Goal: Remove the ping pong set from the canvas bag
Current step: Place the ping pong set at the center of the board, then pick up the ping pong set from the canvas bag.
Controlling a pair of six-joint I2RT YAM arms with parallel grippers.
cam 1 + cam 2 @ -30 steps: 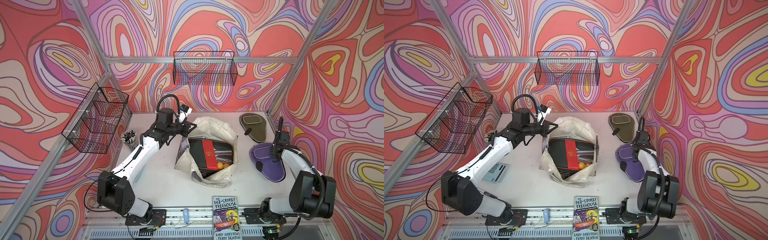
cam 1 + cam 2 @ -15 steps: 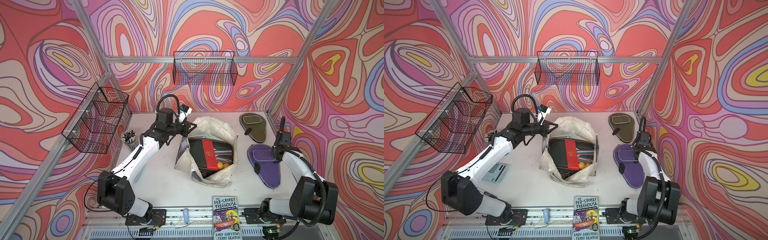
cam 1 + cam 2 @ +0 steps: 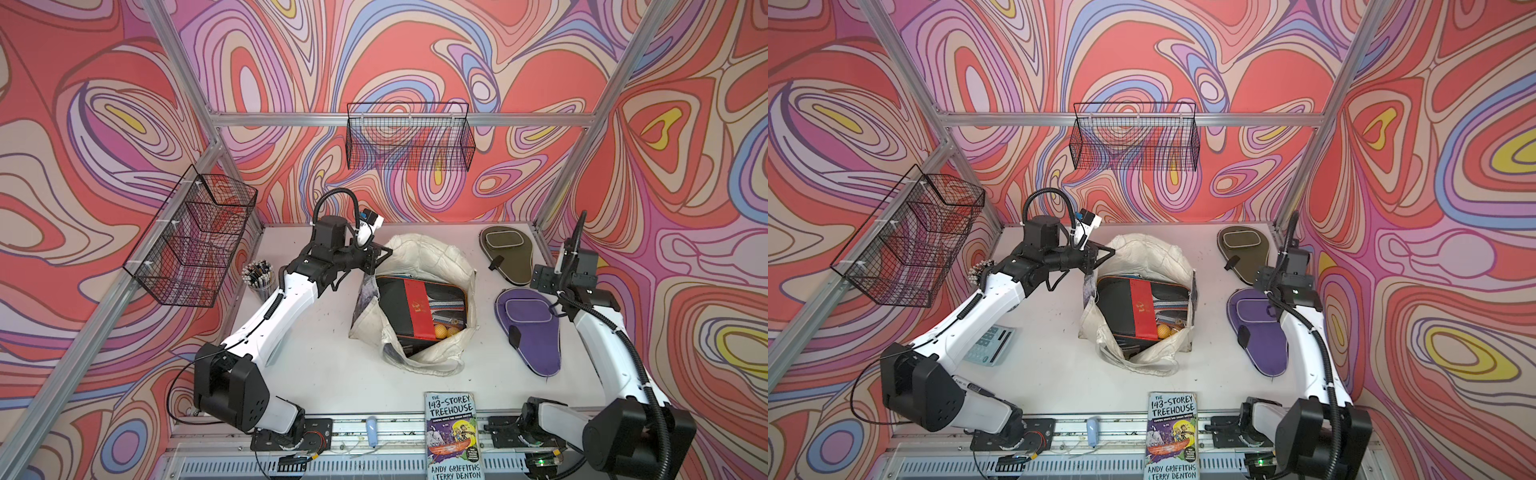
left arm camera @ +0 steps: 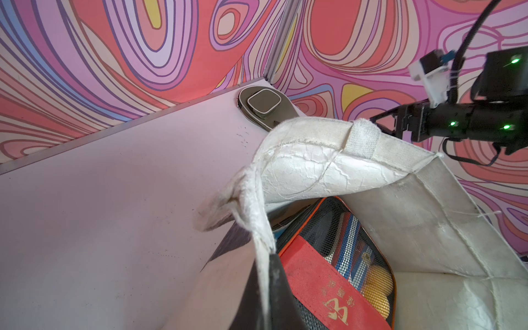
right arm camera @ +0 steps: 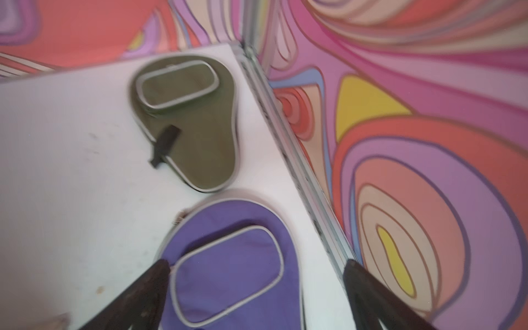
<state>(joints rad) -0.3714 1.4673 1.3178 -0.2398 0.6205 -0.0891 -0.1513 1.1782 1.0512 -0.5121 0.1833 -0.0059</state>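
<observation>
Swirled red and lilac walls enclose a white table (image 3: 316,374). Mid-table the canvas bag (image 3: 432,253) gapes, holding a black-and-red mesh pack (image 3: 415,307) of paddles with orange balls (image 3: 445,331). The left gripper (image 3: 374,266) is pinched on the bag's rim. Right of the bag lie a purple case (image 3: 528,328) and, farther back, an olive case (image 3: 505,249). The right gripper (image 5: 255,263) hangs spread wide over the purple one. At the front edge, a book (image 3: 453,436) reads "The 143-Storey Treehouse", Andy Griffiths, Terry Denton.
</observation>
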